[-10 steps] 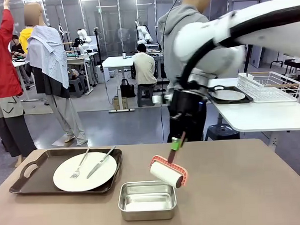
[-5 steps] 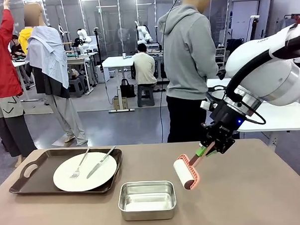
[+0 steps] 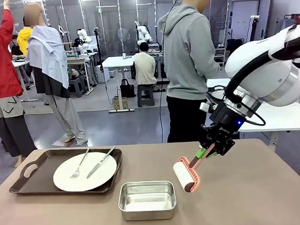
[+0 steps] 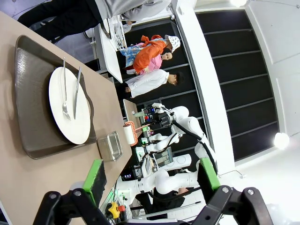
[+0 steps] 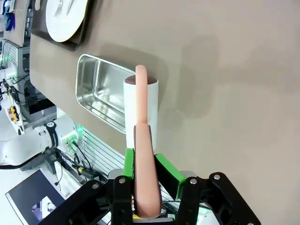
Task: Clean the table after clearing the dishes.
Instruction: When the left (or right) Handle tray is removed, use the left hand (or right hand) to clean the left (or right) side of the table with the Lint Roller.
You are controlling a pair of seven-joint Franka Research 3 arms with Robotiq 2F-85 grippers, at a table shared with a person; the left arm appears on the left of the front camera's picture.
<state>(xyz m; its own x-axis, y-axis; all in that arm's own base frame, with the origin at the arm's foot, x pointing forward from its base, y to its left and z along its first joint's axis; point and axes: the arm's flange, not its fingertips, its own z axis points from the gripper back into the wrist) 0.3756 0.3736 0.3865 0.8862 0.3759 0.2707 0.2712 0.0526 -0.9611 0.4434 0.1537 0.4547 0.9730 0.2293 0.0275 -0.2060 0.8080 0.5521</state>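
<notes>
My right gripper [image 3: 207, 151] is shut on the pink handle of a lint roller [image 3: 185, 174], whose white roll hangs low over the brown table [image 3: 253, 187], right of the middle. In the right wrist view the handle [image 5: 142, 140] runs up between the green pads of my right gripper [image 5: 143, 171] to the roll [image 5: 140, 105]; I cannot tell whether the roll touches the top. A white plate [image 3: 85, 171] with a fork and a knife lies on a dark tray [image 3: 28, 172] at the table's left. My left gripper [image 4: 152, 176] stands open, high and to the side of the tray [image 4: 28, 93] and plate [image 4: 70, 105].
A small steel pan [image 3: 147, 200] sits near the front edge, just left of the roller. A person in a grey hoodie [image 3: 188, 66] stands at the far side with their back turned. Behind on the right, a white table [image 3: 269, 114] carries a wire rack and another tray.
My right arm swung from the table's middle to the right, carrying the roller away from above the pan; in the last half second it barely shifted. The tray and plate stayed put.
</notes>
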